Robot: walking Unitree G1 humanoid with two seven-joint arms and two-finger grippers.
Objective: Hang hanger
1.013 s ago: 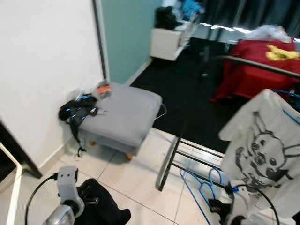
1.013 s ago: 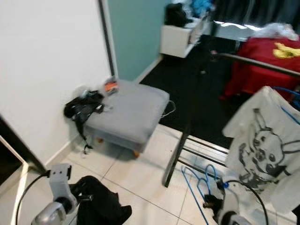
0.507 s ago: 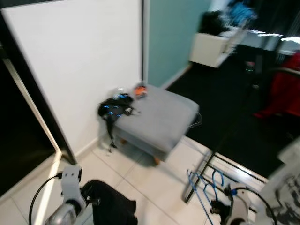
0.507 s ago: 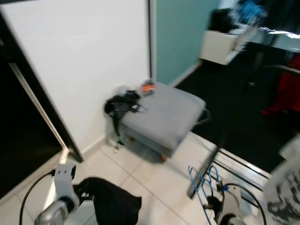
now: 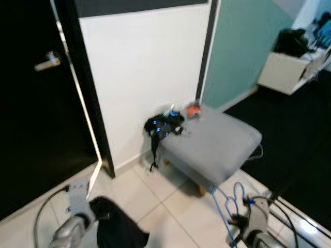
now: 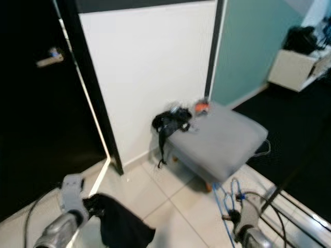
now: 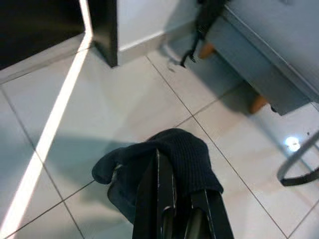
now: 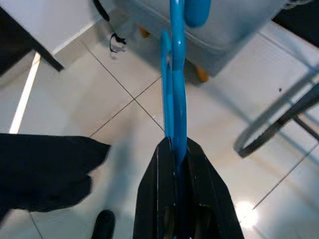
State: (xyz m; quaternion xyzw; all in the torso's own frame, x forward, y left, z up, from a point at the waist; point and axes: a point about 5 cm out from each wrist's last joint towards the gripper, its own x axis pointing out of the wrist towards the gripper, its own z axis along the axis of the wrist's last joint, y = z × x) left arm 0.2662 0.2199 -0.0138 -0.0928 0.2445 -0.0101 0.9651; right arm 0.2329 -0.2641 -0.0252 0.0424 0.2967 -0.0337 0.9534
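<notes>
Low over the tiled floor (image 7: 60, 114), right gripper (image 8: 175, 149) pinched on the blue hanger (image 8: 174, 69), hook pointing ahead toward the grey stool (image 5: 217, 144), probably for carrying. Left gripper (image 7: 164, 174) clamped on a dark garment (image 7: 169, 154), draped over its fingers, likely awaiting hanging.

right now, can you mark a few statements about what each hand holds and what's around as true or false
1. The right hand is shut on a blue hanger. True.
2. The left hand holds a red shirt. False: it grips a dark cloth.
3. A grey footstool stands by the white wall. True.
4. The footstool's top is bare. False: a black bundle and a small orange thing lie on it.
</notes>
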